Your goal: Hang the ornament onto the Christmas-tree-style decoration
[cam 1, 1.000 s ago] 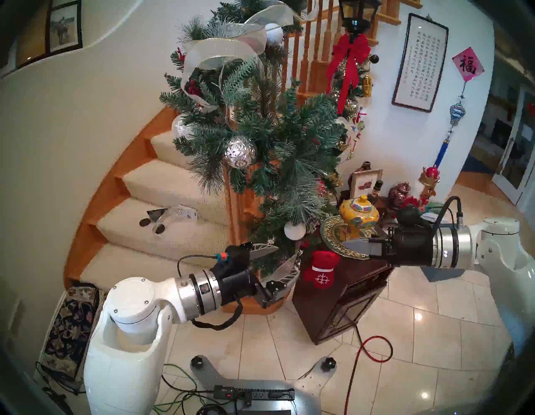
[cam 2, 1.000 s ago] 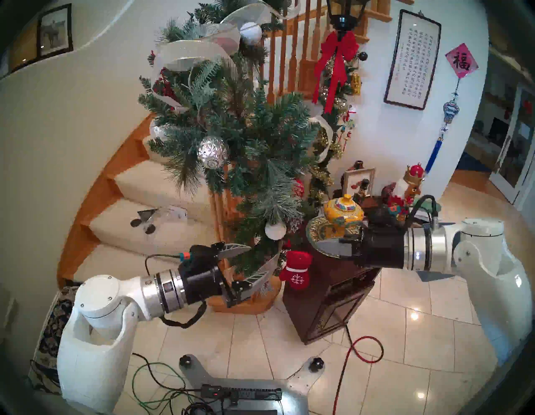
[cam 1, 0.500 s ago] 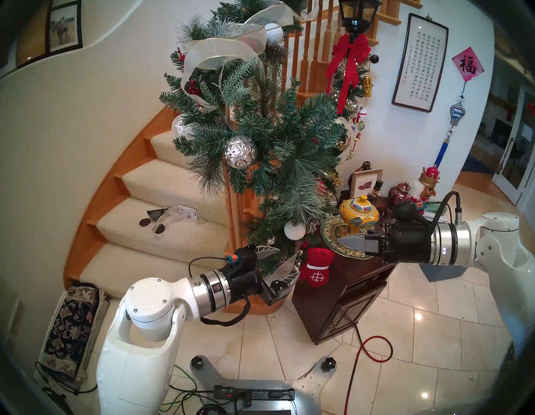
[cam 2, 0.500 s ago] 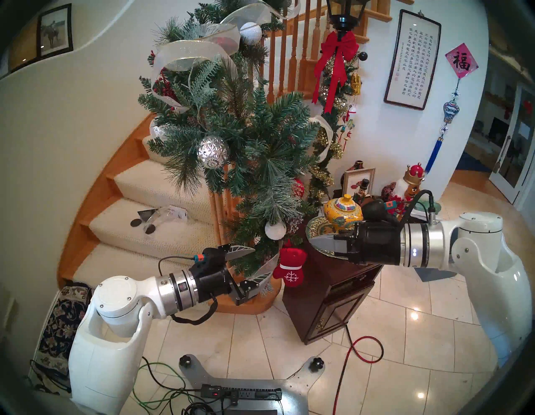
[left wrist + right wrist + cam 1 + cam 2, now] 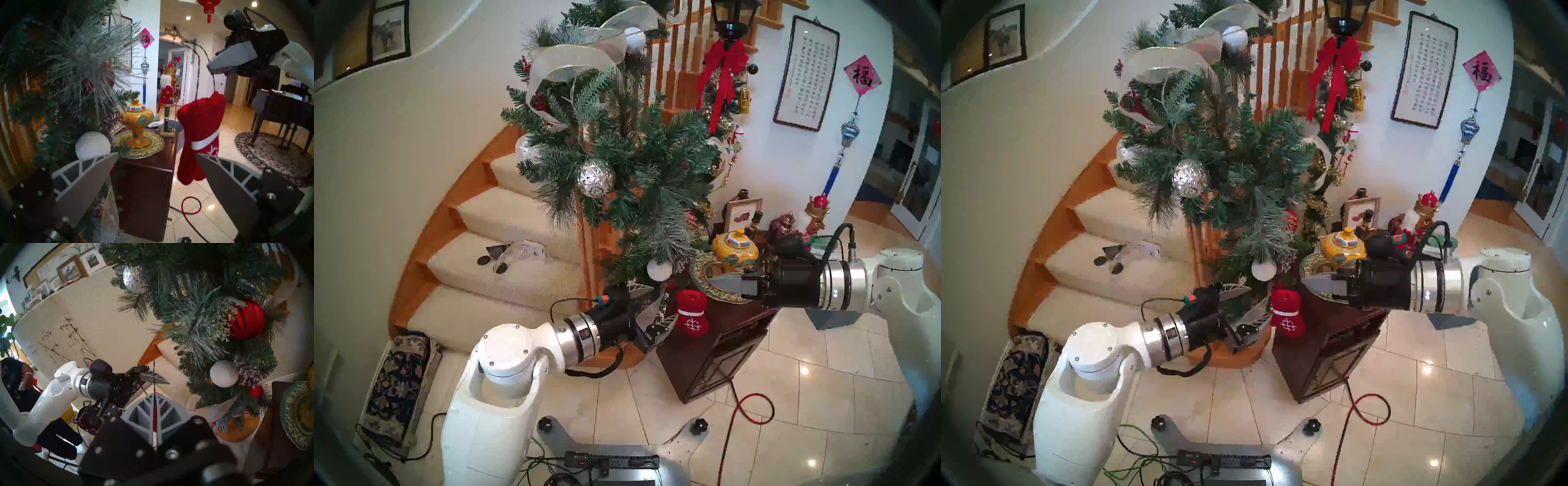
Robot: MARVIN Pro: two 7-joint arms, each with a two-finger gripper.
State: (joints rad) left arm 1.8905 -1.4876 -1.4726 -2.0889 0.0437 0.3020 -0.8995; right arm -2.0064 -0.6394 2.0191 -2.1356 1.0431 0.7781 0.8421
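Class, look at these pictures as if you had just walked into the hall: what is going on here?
A two-armed robot is decorating the pine garland on the staircase. Its right gripper is shut on the thin hanging loop of a red mitten, so the mitten dangles in the air beside the garland's lower end, in front of a dark wooden cabinet. The left gripper is open, close beside the mitten and holding nothing. The mitten is not yet hung on a branch.

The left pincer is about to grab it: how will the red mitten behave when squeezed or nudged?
The red mitten looks plush, so it will probably squash. Hanging by a thin loop from the right pincer, it likely swings when nudged. Probably light.
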